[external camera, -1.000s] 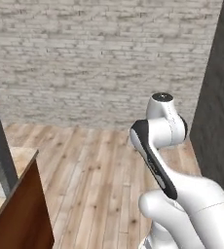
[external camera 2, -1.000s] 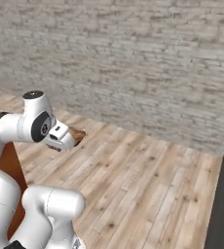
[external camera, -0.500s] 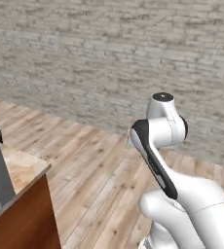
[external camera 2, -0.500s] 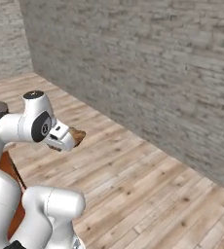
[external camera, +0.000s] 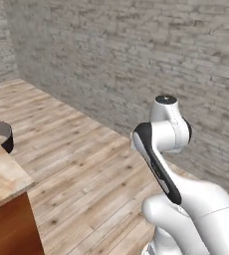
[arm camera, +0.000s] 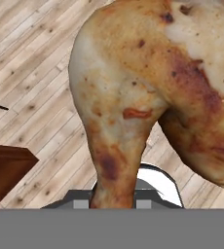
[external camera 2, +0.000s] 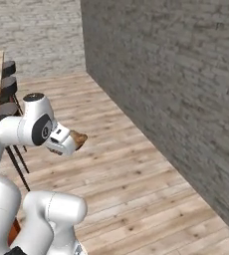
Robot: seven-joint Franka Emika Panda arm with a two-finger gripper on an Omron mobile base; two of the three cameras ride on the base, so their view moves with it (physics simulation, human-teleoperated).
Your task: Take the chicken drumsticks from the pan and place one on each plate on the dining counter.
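Note:
My gripper (external camera 2: 71,141) is held up in front of the arm's shoulder, shut on a golden-brown chicken drumstick (external camera 2: 78,139) that sticks out past the hand. In the hand view the drumstick (arm camera: 133,92) looms very close, its narrow end running down between the hidden fingers. A corner of the dining counter (external camera: 1,174), marbled beige stone over reddish-brown wood, sits at the lower left of the left base view. The pan and the plates are out of view.
A grey brick wall (external camera: 136,60) runs across behind a light wooden plank floor (external camera: 86,169). Black stools (external camera 2: 8,87) stand at the far left of the right base view. A dark round stool top (external camera: 0,134) shows just beyond the counter's corner.
The whole scene has swung sideways in both base views, so the base has turned. The stools have come into view. The arm's pose and its grip on the drumstick are unchanged.

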